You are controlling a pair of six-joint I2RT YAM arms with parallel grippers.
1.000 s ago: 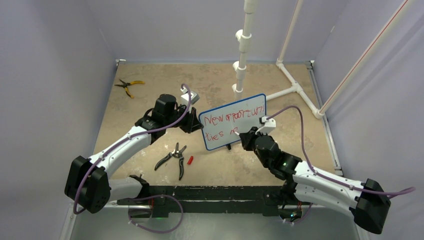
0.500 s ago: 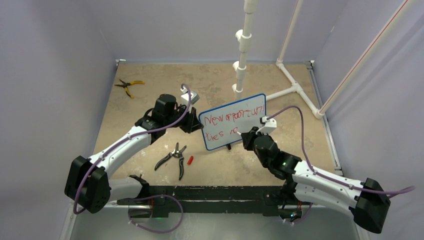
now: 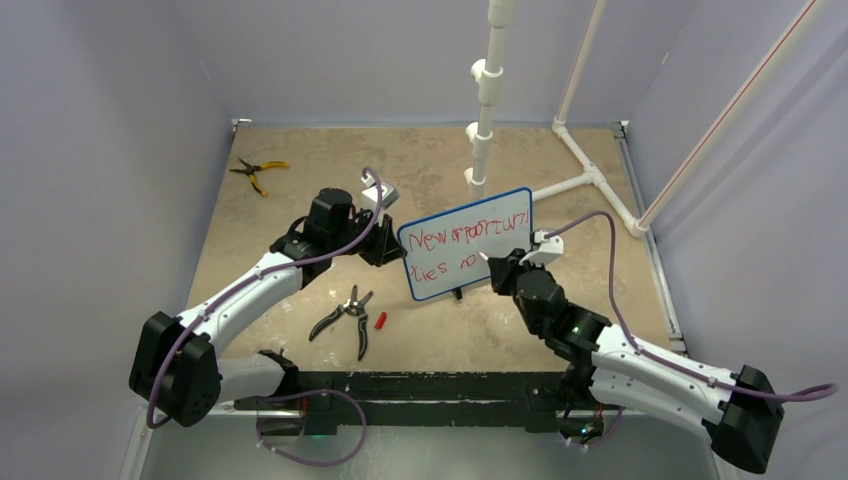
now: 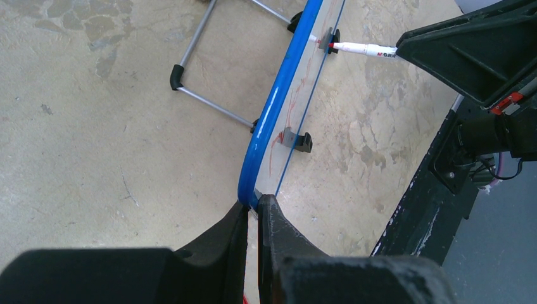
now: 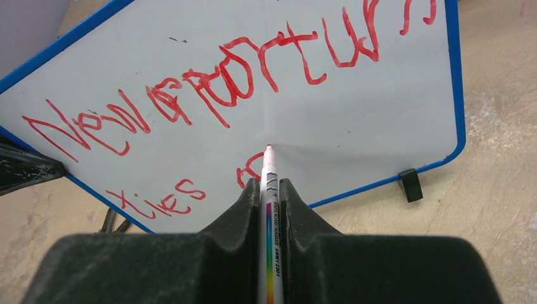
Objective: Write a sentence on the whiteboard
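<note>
A small glossy white board with a thin blue rounded frame stood tilted back on black feet near the middle of the tan stone-patterned table, its face toward the near edge. White plastic pipes filled the far right corner and came close behind the board's right end, so room there was tight. Bare tabletop showed along the left edge, with yellow-handled pliers near the far left corner. Black-handled cutters and a small red cap lay between the board and the near edge, on the left arm's side.

The left pincer was closed on the blue frame at the board's left end, its fingers pinching the edge from both faces. The right pincer was clamped on a white marker with a rainbow stripe, reaching in from the near right. Thin red handwritten lettering ran in two rows, the top row spanning the board's width and the lower row starting at the left. The marker's tip was held just off the board face by the lower row, just beside the last red stroke, directly ahead of the right pincer's fingers
</note>
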